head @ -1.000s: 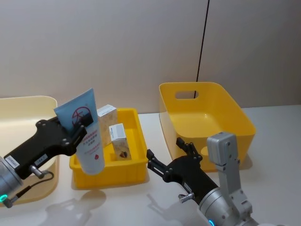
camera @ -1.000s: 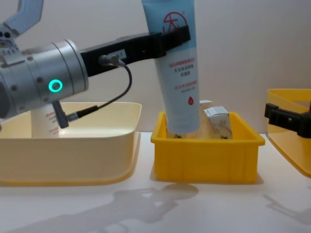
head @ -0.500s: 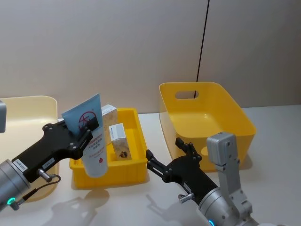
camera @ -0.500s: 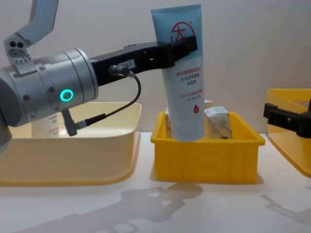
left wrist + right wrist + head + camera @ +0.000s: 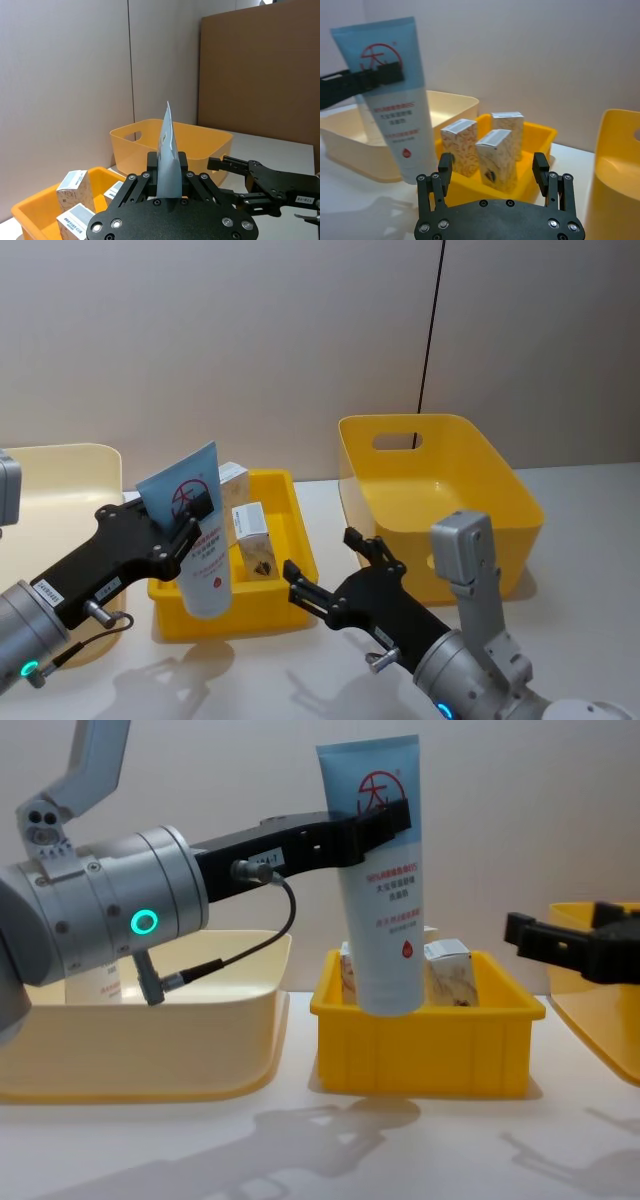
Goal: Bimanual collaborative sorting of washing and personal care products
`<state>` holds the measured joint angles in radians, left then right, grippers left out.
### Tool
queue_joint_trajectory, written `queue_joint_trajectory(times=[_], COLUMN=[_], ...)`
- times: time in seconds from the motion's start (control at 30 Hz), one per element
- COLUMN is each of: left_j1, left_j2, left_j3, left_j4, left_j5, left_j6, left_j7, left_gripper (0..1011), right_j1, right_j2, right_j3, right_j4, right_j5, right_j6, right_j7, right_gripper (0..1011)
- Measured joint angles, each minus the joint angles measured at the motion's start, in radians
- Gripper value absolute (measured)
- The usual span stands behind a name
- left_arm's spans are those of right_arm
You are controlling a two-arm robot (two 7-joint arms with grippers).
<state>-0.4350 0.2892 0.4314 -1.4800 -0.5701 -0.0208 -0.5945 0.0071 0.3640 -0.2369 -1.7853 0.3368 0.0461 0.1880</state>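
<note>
Sorting one tube, mid-carry by the look of it.
Left gripper [image 5: 385, 815] is clamped near the crimped end of the light-blue tube [image 5: 388, 920], which hangs cap-down over the small yellow tray [image 5: 430, 1045] beside the cartons [image 5: 252, 538]. Right gripper [image 5: 320, 552] hovers nearby, fingers spread and empty. Likely next: the right gripper comes over to take the tube.

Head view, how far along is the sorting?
Still to sort: one tube looks to stand in the cream bin. In hand: the left gripper holds a second tube upright, raised at the small bin's front rim; the right gripper is open beside it. Left: three cartons in that bin.
</note>
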Motion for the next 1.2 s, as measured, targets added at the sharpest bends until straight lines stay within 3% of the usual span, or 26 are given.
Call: queue_joint_trajectory(times=[0.27, 0.6, 0.83, 1.2], left_j1=[-0.001, -0.001, -0.001, -0.001], left_j2=[-0.001, -0.001, -0.001, -0.001], left_j3=[0.002, 0.004, 0.004, 0.004], left_j4=[0.001, 0.003, 0.003, 0.003], left_j5=[0.001, 0.002, 0.002, 0.002], left_j6=[-0.002, -0.003, -0.003, -0.003], left_j7=[0.001, 0.002, 0.002, 0.002], left_gripper=[219, 219, 219, 219], right_j1=[0.028, 0.084, 0.109, 0.129], right_j2=[0.014, 0.021, 0.019, -0.003], right_j3=[-0.022, -0.075, -0.104, -0.14], right_j4=[-0.002, 0.02, 0.038, 0.061], right_j5=[0.035, 0.065, 0.067, 0.041], right_j6=[0.014, 0.031, 0.032, 0.022], right_j7=[0.083, 0.172, 0.196, 0.176], right_gripper=[1001, 1001, 1001, 1001])
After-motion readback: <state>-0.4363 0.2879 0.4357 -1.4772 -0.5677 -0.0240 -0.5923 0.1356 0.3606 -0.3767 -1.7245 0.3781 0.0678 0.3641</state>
